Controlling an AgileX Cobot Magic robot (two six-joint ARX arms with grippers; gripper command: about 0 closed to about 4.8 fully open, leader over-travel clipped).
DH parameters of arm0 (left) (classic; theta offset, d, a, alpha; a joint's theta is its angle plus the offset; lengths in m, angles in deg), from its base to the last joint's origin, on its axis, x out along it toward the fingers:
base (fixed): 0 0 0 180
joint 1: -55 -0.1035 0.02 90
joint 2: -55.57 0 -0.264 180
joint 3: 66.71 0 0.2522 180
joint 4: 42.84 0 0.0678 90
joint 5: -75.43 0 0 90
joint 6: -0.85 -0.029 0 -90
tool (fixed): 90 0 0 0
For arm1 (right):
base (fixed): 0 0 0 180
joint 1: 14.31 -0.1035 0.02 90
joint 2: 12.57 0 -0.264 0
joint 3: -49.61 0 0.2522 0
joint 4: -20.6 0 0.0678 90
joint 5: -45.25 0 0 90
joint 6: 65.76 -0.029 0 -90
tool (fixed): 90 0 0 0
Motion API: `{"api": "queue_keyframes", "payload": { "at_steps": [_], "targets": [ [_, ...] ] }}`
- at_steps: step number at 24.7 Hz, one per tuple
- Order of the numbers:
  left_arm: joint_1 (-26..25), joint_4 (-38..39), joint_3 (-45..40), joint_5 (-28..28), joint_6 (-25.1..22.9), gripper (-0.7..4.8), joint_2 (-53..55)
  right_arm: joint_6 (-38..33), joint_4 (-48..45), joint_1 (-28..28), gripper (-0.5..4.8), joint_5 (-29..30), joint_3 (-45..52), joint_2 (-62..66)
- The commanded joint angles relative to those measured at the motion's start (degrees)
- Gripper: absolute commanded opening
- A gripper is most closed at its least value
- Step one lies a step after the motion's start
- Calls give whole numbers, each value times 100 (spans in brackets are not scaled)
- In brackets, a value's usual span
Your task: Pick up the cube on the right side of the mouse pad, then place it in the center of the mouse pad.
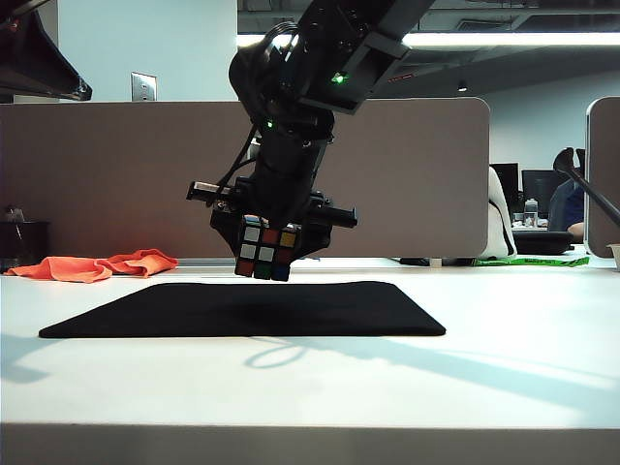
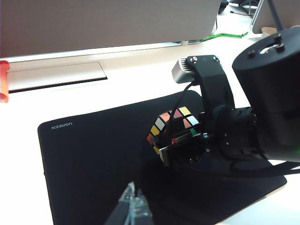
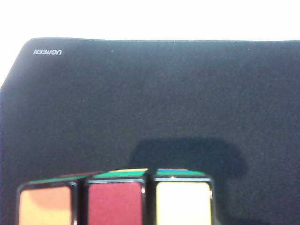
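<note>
Cube (image 1: 265, 253) hangs above the mouse pad (image 1: 242, 310) middle, clamped in right gripper (image 1: 272, 242) jaws. Left gripper (image 2: 130, 208) is held high, away from the pad; its jaw opening is unclear.

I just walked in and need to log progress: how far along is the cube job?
Done: the cube is picked up, clamped in the right gripper. In hand: it hangs above the mouse pad, near the middle, not touching. Left: lower and release. The left gripper waits high up, away from the pad.
</note>
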Motion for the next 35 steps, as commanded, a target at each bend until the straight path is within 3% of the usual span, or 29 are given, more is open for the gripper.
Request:
{"api": "queue_keyframes", "payload": {
  "at_steps": [1, 22, 28, 35],
  "targets": [
    [2, -72, 33, -28, -2, -6, -9, -28, -114, -13, 244, 0, -48, 7],
    [2, -72, 33, -28, -4, -6, -9, -26, -439, 149, 257, 26, -48, 173],
    [2, -72, 33, -28, -4, -6, -9, -28, -492, 146, 257, 400, -48, 258],
    [2, -74, 33, -28, -4, -6, -9, -22, -623, 157, 257, 380, -48, 317]
  ]
}}
